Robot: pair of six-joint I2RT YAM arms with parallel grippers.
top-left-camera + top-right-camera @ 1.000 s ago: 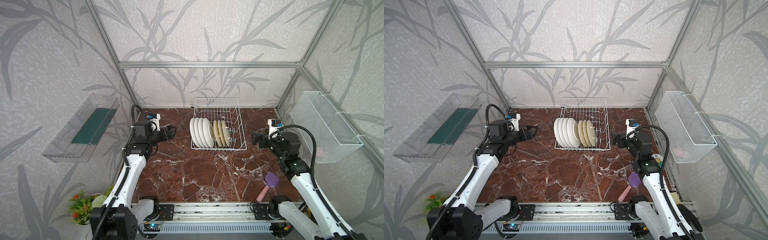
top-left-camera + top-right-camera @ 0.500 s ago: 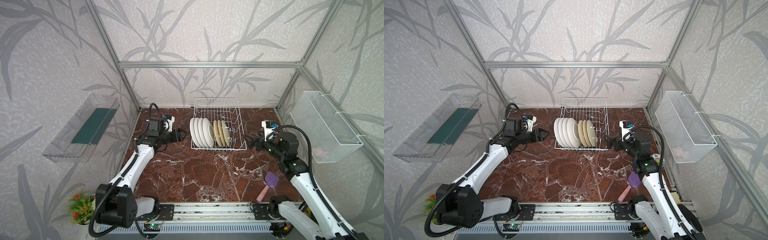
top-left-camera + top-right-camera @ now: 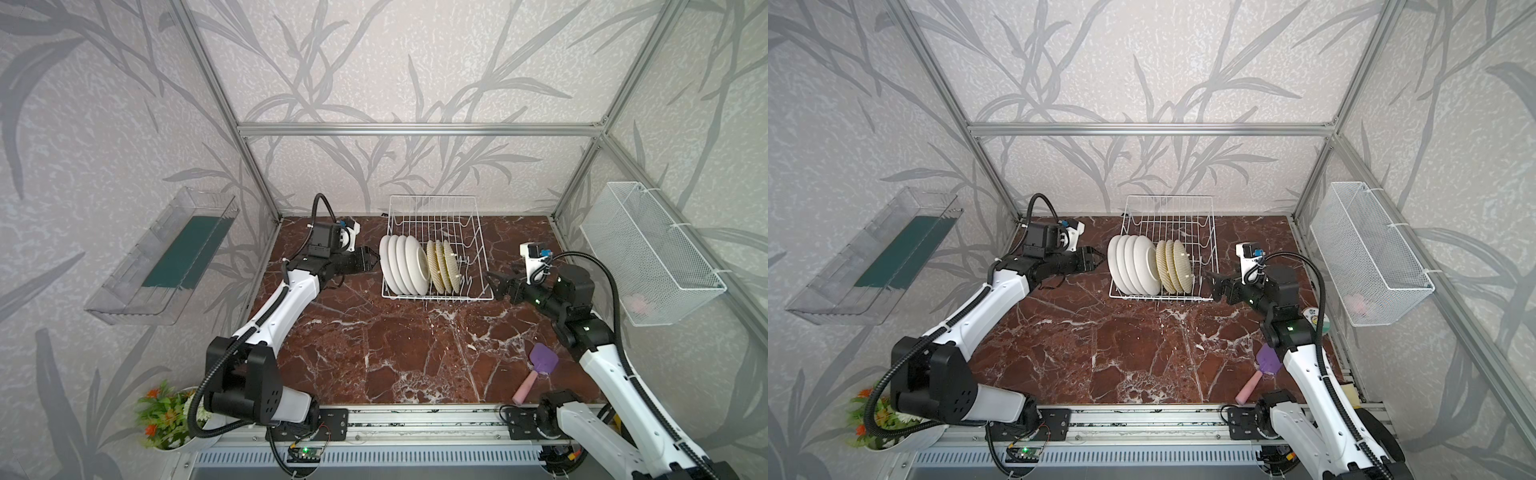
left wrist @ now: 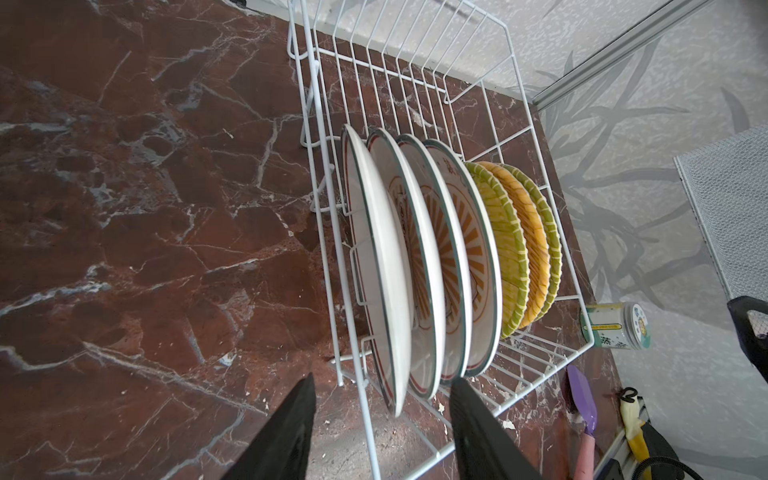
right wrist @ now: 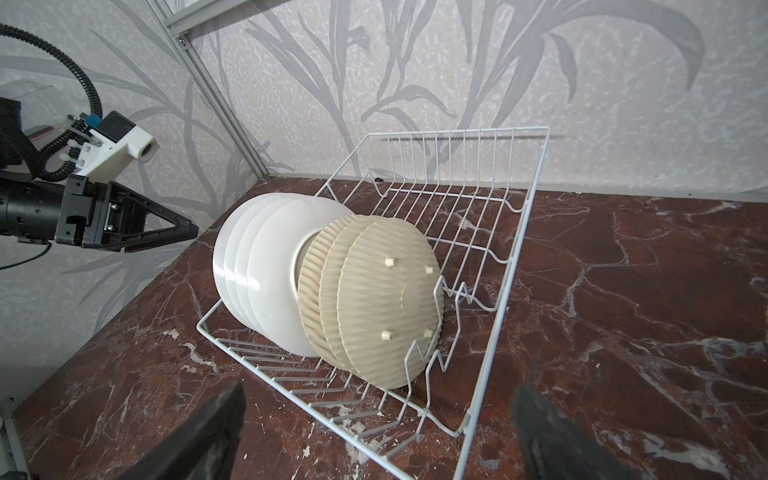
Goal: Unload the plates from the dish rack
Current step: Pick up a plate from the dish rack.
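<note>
Plates (image 4: 415, 257) stand on edge in the dish rack (image 3: 432, 212); watch your left gripper (image 4: 382, 377), fingers spread in line with two white rims, lest closing pinches both or snags wire; right gripper (image 5: 380, 385) gapes wide, empty.
</note>
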